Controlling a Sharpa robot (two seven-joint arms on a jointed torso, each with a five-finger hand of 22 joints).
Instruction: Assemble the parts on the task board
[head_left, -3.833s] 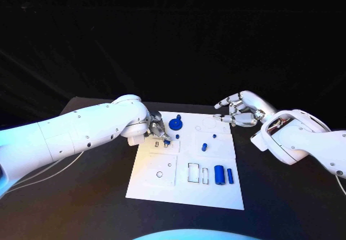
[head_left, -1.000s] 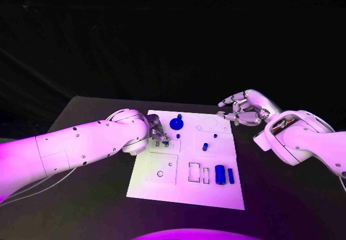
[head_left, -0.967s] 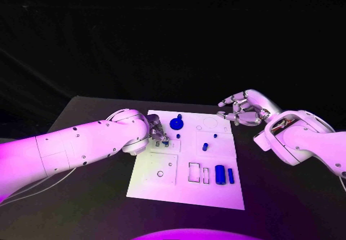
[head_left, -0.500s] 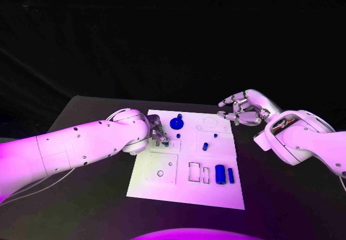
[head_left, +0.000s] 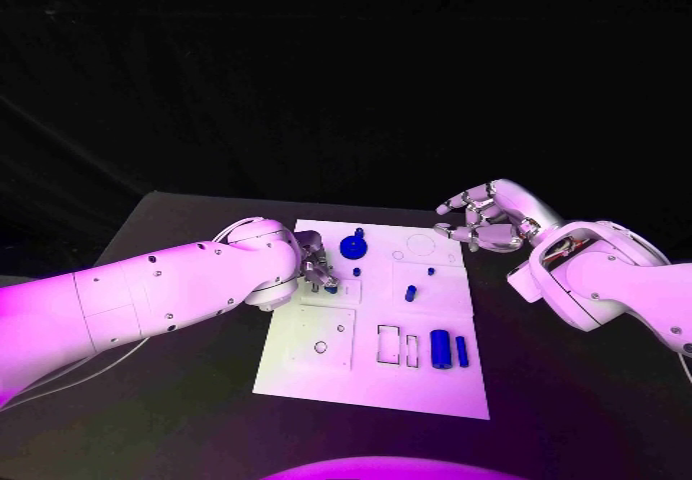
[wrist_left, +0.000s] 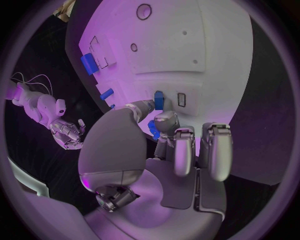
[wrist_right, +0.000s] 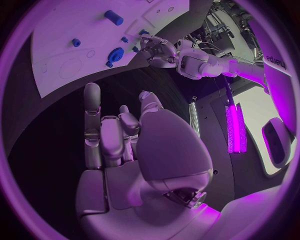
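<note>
My left hand (head_left: 319, 266) is down over the left part of the task board (head_left: 310, 365), fingertips pointing at the small slots there. In the left wrist view it pinches a small blue part (wrist_left: 154, 129) between thumb and a finger, while the other fingers (wrist_left: 215, 150) hang straight and hold nothing. The pinched blue part is at the fingertips, beside an outlined rectangular slot (wrist_left: 181, 99). I judge this the step in hand: seating the pinched part into its recess. The relation that governs the move is that the recess lies straight ahead of and just below my fingertips, so the part needs lowering, not carrying. Whether its long axis matches the slot I cannot tell, since the fingers cover most of it.

Moving right across the board: a blue round knobbed part (head_left: 353, 247) sits near the far edge, close beside my left hand. A short blue peg (head_left: 410, 293) lies mid-board. Two blue bars (head_left: 438, 349) lie side by side nearer my body, their long axes running toward and away from me, next to empty rectangular outlines (head_left: 387, 344).

My right hand (head_left: 483, 224) hovers off the board's far right corner, fingers loosely curled and grasping nothing. It is well apart from the slot; my left hand is plainly the nearer.
</note>
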